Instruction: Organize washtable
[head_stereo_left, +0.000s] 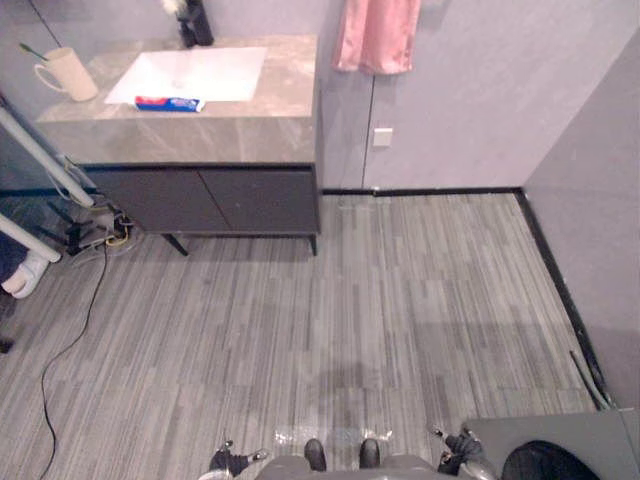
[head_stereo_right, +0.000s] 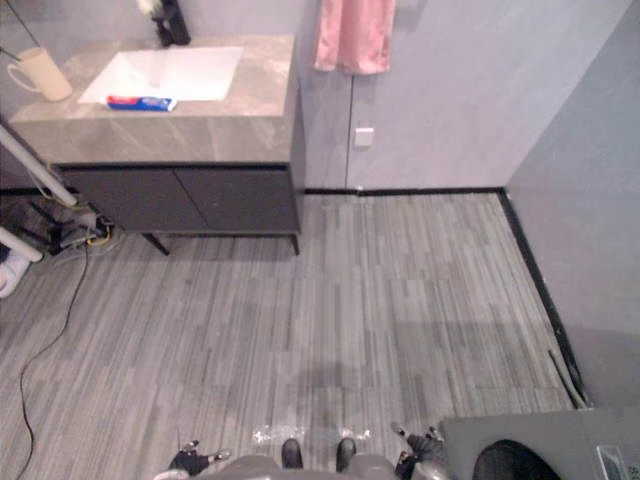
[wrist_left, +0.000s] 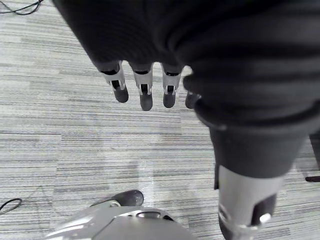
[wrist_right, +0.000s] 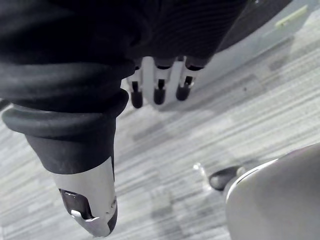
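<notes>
Tabletop (head_stereo_left: 275, 100) well apart from you across the floor (head_stereo_left: 400, 300); toothpaste tube (head_stereo_left: 169, 103) at the sink (head_stereo_left: 190, 72) front rim, cup (head_stereo_left: 68, 73) near the left edge. Risk: a hasty reach may nudge the tube into the sink or tip the cup. Your left hand (wrist_left: 145, 92) and right hand (wrist_right: 159, 87) hang with fingers straight and relaxed, holding nothing.

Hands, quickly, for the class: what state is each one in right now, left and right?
Left hand: open, fingers straight, holding nothing.
Right hand: open, fingers straight, holding nothing.
</notes>
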